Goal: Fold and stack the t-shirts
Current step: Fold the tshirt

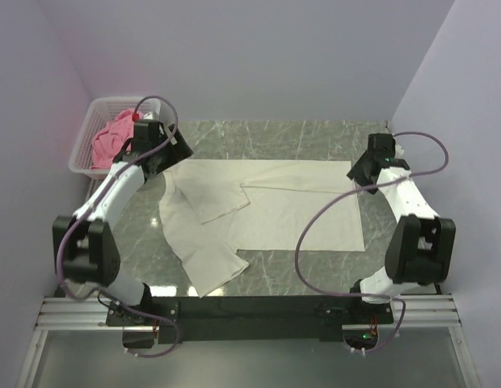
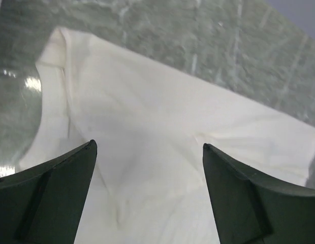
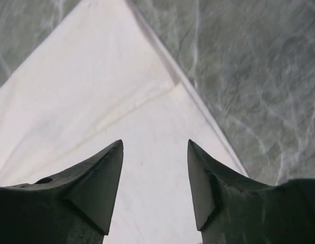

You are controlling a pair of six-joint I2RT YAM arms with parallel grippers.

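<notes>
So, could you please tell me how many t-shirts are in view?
2. The cream shirt lies spread on the table; the pink shirt is bunched in the basket, where more could be hidden.

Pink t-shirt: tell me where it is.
In the top view, the pink t-shirt lies bunched in the white basket at the far left, left of the cream t-shirt.

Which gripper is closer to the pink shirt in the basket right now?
Left. The left gripper hangs open right beside the basket holding the pink shirt. The right gripper, also open, is across the table over a corner of the cream shirt.
</notes>
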